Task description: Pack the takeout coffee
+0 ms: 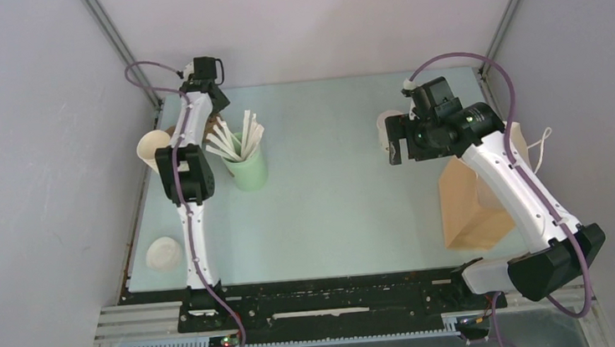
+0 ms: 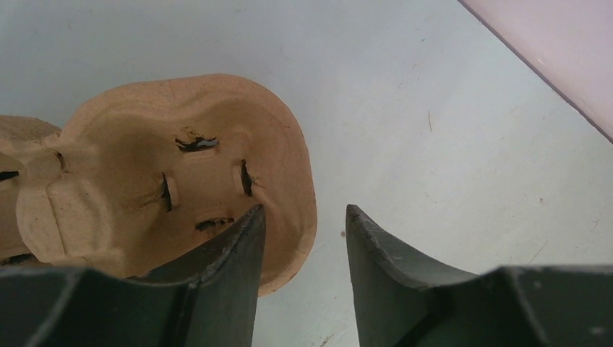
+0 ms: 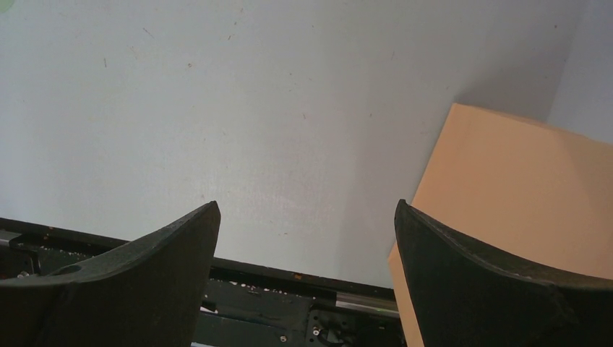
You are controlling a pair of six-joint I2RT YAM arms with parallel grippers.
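Observation:
The takeout coffee (image 1: 385,123), a small cream-white paper cup, stands on the table at mid-right, partly hidden behind my right gripper (image 1: 395,147). In the right wrist view the right gripper (image 3: 306,204) is open wide with only bare table between its fingers; the cup does not show there. My left gripper (image 1: 215,104) is at the far left over a brown pulp cup carrier (image 2: 166,173). In the left wrist view the left gripper (image 2: 305,210) is open. One finger overlaps the carrier's rim and the other stands over bare table.
A brown paper bag (image 1: 473,205) stands at the right, also the bag (image 3: 520,188) in the right wrist view. A pale green cup of white sticks (image 1: 246,166), a stack of cream cups (image 1: 153,150) and a round white lid (image 1: 162,253) sit on the left side.

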